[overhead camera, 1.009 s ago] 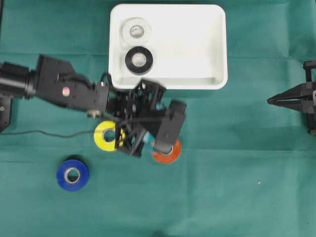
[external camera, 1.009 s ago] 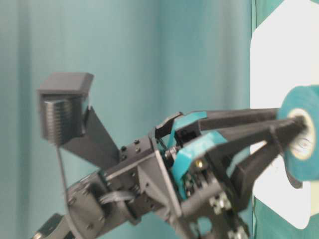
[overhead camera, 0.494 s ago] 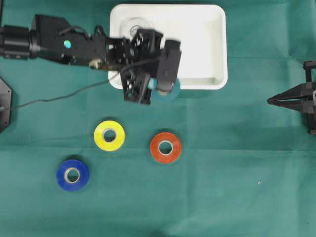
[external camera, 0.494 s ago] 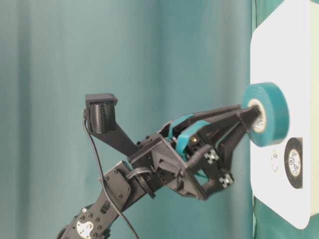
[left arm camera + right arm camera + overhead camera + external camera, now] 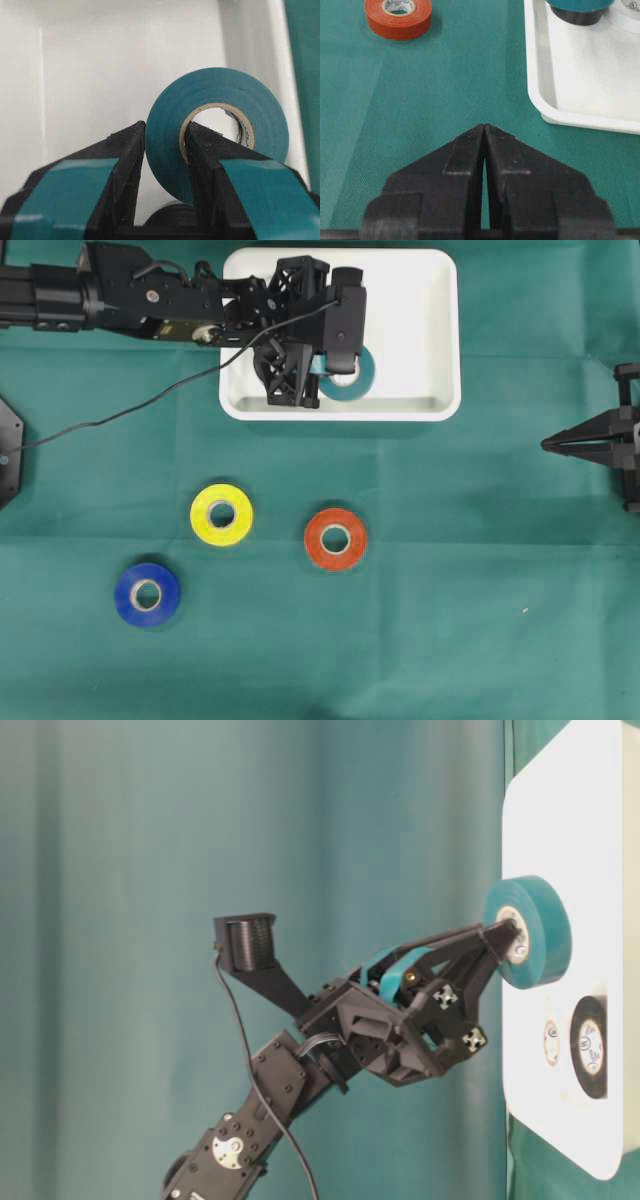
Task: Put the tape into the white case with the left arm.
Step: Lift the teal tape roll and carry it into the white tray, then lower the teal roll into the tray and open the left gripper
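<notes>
My left gripper, the one with teal bands, is shut on a teal tape roll. One finger sits inside the core and the other against the outer wall. The roll hangs over the near part of the white case, inside its rim. From table level the tape is held roughly flat at the fingertips, in front of the case. My all-black right gripper rests shut at the right edge, with nothing in its jaws.
A black roll and a clear roll lie in the case, hidden by the arm from overhead. Yellow, orange and blue rolls lie on the green cloth below the case. A cable trails left.
My left arm has carried the teal tape from beside the orange roll up across the case's near rim to over its floor. The right arm has not moved.
</notes>
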Robot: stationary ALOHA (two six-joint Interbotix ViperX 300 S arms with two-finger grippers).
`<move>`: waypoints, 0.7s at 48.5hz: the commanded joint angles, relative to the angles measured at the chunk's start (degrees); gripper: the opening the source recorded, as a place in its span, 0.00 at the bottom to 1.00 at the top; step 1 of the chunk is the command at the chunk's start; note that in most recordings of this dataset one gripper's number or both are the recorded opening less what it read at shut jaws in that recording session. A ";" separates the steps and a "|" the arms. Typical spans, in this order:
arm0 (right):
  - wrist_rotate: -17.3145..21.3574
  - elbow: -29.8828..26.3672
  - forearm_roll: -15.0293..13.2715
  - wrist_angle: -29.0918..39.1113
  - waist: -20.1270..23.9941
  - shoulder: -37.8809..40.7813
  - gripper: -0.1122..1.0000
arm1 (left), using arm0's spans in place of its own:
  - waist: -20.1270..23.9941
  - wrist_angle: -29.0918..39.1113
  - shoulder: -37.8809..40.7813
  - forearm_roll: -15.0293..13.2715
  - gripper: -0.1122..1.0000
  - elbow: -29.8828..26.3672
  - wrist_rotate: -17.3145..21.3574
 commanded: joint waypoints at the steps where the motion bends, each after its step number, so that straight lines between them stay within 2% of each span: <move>1: 0.09 -0.53 -0.09 -0.62 -0.09 0.35 0.02 | 0.35 -0.62 -0.44 0.00 0.30 -1.49 0.00; 21: 0.09 -0.53 -0.09 -0.62 0.00 0.35 0.02 | 0.35 -0.62 0.35 0.00 0.32 -1.76 -0.18; 23: 0.09 -0.53 -0.09 -0.62 0.00 0.35 0.02 | 0.26 -0.62 0.26 0.00 0.40 -1.58 -0.18; 31: 0.09 -0.53 -0.09 -0.62 0.00 0.35 0.02 | 0.09 -0.62 -0.09 0.00 0.84 -1.41 -0.18; 34: 0.09 -0.53 -0.09 -0.62 0.00 0.35 0.02 | 0.00 -0.62 -0.18 0.00 0.94 -1.41 -0.26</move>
